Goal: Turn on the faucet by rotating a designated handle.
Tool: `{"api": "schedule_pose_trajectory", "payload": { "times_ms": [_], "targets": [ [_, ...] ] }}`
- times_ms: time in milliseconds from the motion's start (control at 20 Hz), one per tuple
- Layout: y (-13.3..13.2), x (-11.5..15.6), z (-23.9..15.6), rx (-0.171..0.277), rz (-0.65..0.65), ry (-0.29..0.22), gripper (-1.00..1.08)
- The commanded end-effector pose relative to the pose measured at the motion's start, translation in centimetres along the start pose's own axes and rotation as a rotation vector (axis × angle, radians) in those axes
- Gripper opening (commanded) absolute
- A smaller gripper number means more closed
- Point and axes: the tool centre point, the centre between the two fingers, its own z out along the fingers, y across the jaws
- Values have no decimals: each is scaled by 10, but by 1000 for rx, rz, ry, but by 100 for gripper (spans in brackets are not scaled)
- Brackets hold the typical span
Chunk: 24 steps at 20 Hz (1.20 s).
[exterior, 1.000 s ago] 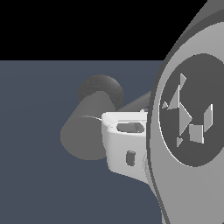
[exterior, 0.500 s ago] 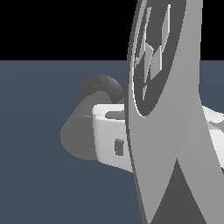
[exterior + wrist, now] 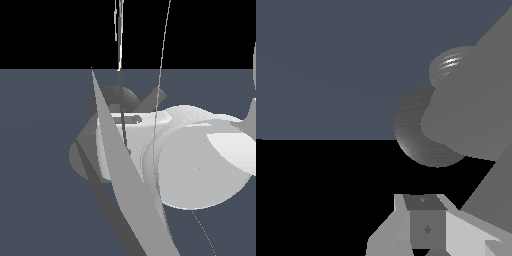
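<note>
The faucet (image 3: 81, 156) is a thick matte grey cylinder, mostly hidden behind my white arm in the exterior view. Its darker rounded base (image 3: 116, 98) shows above the arm. A slim grey bar (image 3: 151, 101) juts from behind the arm; it may be the handle. In the wrist view the cylinder (image 3: 476, 110) fills one side, with the rounded base (image 3: 415, 135) beside it and a shiny ridged stub (image 3: 448, 63), probably the handle seen end-on. My gripper (image 3: 426, 212) shows one dark finger pad (image 3: 427, 229), a short way from the base. Its opening is not visible.
My white arm links (image 3: 200, 160) fill the middle and the exterior view's right, very close to the camera. The blue-grey floor (image 3: 35, 150) extends around the faucet.
The big arm link has swung across the exterior view and now shows its white rounded side. The white hand stays by the faucet cylinder, which is more covered.
</note>
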Motion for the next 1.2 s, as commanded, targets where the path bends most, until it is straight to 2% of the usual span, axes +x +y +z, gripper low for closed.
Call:
{"api": "schedule_pose_trajectory", "payload": {
  "times_ms": [0,200,250,300,1150],
  "targets": [
    [5,-38,2,-2,-2,-102,-100],
    [8,-44,2,-1,-2,-107,-100],
    [4,-12,-4,-3,-7,-7,-100],
    [4,-6,0,-3,-7,7,-100],
    [38,-43,0,-2,-4,-53,-100]
  ]
}}
